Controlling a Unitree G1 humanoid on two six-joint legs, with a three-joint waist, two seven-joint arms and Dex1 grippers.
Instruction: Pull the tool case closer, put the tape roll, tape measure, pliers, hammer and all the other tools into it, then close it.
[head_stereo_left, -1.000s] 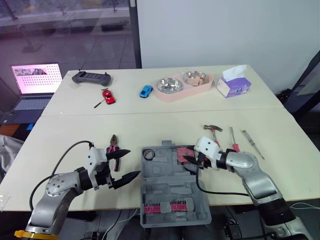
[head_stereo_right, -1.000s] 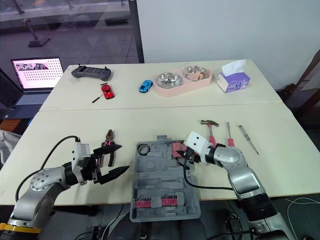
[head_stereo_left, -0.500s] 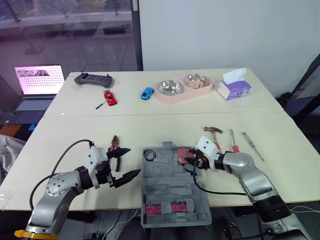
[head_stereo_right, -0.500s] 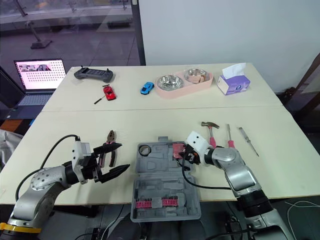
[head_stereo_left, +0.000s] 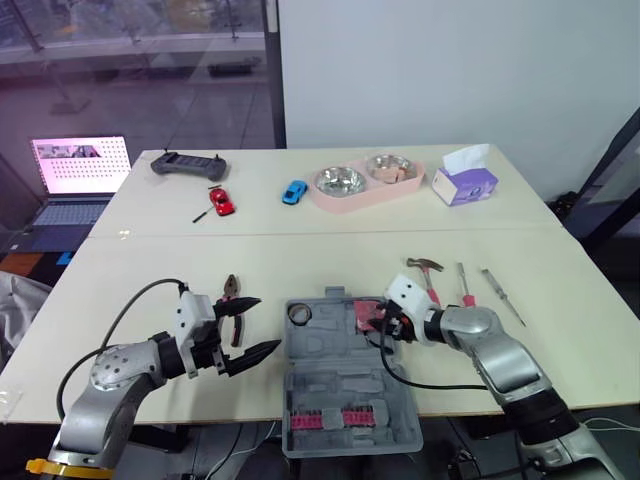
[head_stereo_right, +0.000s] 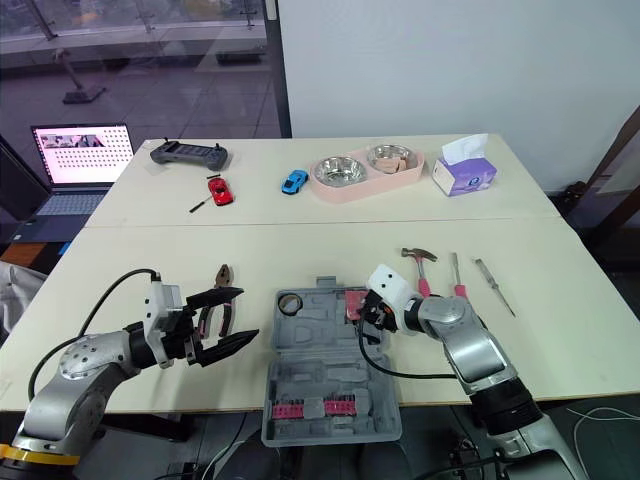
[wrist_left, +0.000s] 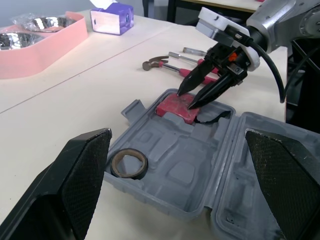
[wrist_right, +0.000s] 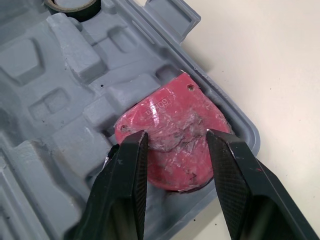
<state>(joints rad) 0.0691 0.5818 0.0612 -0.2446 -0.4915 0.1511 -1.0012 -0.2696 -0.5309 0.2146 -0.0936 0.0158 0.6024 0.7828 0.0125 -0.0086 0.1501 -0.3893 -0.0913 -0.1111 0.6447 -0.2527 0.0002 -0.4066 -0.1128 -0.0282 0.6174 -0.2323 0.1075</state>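
The grey tool case (head_stereo_left: 345, 385) lies open at the table's front edge, between my arms. A dark tape roll (head_stereo_left: 299, 312) sits in its far left pocket and a red tape measure (wrist_right: 170, 125) in its far right pocket. My right gripper (head_stereo_left: 381, 324) hovers partly open, its tips just over the tape measure's top face. My left gripper (head_stereo_left: 268, 323) is open and empty, left of the case. Pliers (head_stereo_left: 230, 292) lie on the table just behind it. A hammer (head_stereo_left: 428, 270) and two screwdrivers (head_stereo_left: 464, 284) lie to the right of the case.
At the back stand a pink tray with two metal bowls (head_stereo_left: 365, 182), a tissue box (head_stereo_left: 463, 180), a blue toy car (head_stereo_left: 293, 190), a red toy car (head_stereo_left: 218, 200) and a controller (head_stereo_left: 187, 165). A laptop (head_stereo_left: 75, 180) sits far left. Red bits (head_stereo_left: 340, 415) line the case's near half.
The head camera has tilted, shifting the whole picture. Both grippers stay about where they were, the right one still at the tape measure.
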